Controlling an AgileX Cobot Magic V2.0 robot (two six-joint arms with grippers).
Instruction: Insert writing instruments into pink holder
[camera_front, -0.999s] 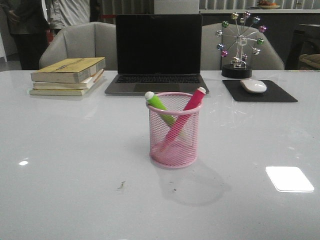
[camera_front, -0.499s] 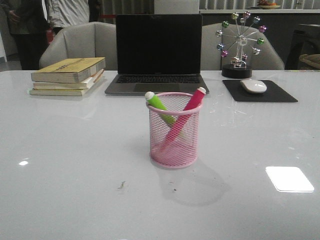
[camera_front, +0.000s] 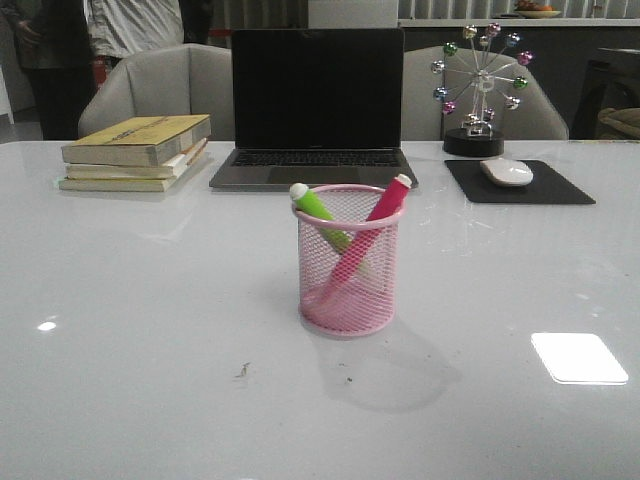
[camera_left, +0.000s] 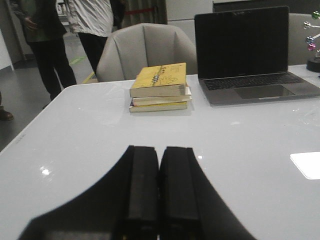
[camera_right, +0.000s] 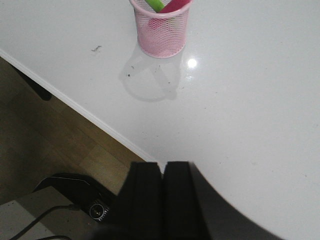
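So the pink holder (camera_front: 348, 262) sat upright near the middle of the white table (camera_front: 150, 330), and both markers were already in it, crossed like an X. The lime green marker (camera_front: 316, 208) leaned so its white cap poked over the rim at about 10 o'clock, and the pink-red marker (camera_front: 378, 215) leaned the other way, cap sticking out at roughly 2 o'clock. Their lower ends showed through the mesh, down near the base. Neither arm was anywhere near the cup. The left gripper (camera_left: 159, 187) was clenched tight with nothing in it, the 2 black fingers pressed flat together, hanging over bare table on the book side. The right gripper (camera_right: 162, 192) was the same deal, fingers squeezed together and empty, sitting back over the near edge of the table with the wooden floor (camera_right: 45, 130) showing past it, well apart from the holder. From where the cup stood, the rest of the stuff was all behind it: an open laptop (camera_front: 316, 105) with a dark screen at 12 o'clock, a stack of 3 books (camera_front: 138, 152) at about 10 o'clock, and a white mouse (camera_front: 507, 172) on a black mousepad (camera_front: 560, 186) at around 2, with a little ferris wheel ornament (camera_front: 480, 85) just behind that.
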